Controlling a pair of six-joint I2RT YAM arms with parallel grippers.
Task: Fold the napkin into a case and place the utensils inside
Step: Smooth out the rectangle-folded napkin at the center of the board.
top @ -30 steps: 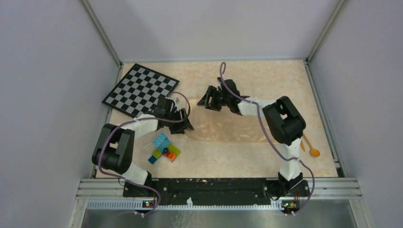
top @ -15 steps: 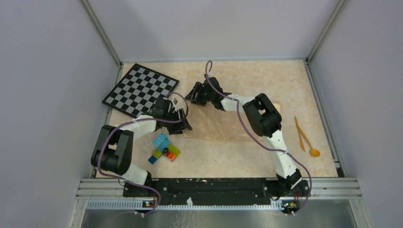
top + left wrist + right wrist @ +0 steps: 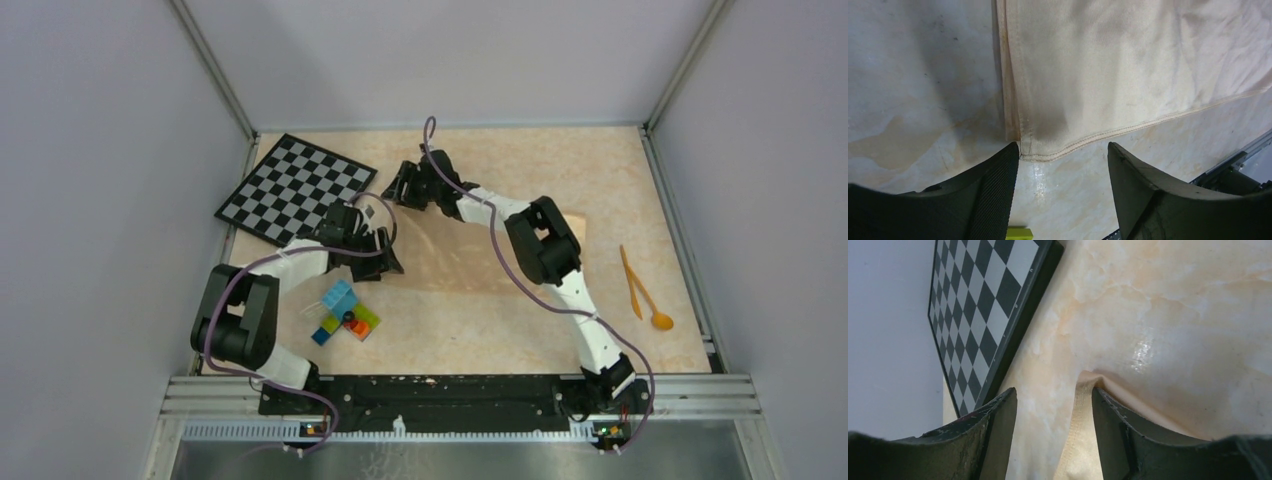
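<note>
The peach napkin (image 3: 455, 262) lies flat in the middle of the table, not shaped into a case. My left gripper (image 3: 390, 265) is open at its near-left corner. In the left wrist view that corner of the napkin (image 3: 1128, 65) sits just ahead of the open left gripper (image 3: 1063, 150), by the left finger (image 3: 993, 195). My right gripper (image 3: 398, 190) is open at the far-left corner. There a raised edge of the napkin (image 3: 1083, 440) lies between the jaws of the right gripper (image 3: 1054, 392), against the right finger (image 3: 1118, 440). The orange utensils (image 3: 636, 285), one a spoon (image 3: 660, 320), lie at the right edge.
A checkered board (image 3: 295, 188) lies at the far left, close to the right gripper, and shows as the checkered board (image 3: 988, 315) in the right wrist view. A cluster of toy bricks (image 3: 342, 312) sits just near of the left gripper. Walls enclose the table on three sides.
My right arm has swung left and farther back, from mid-table to the napkin's far-left corner. The left arm has barely moved.
</note>
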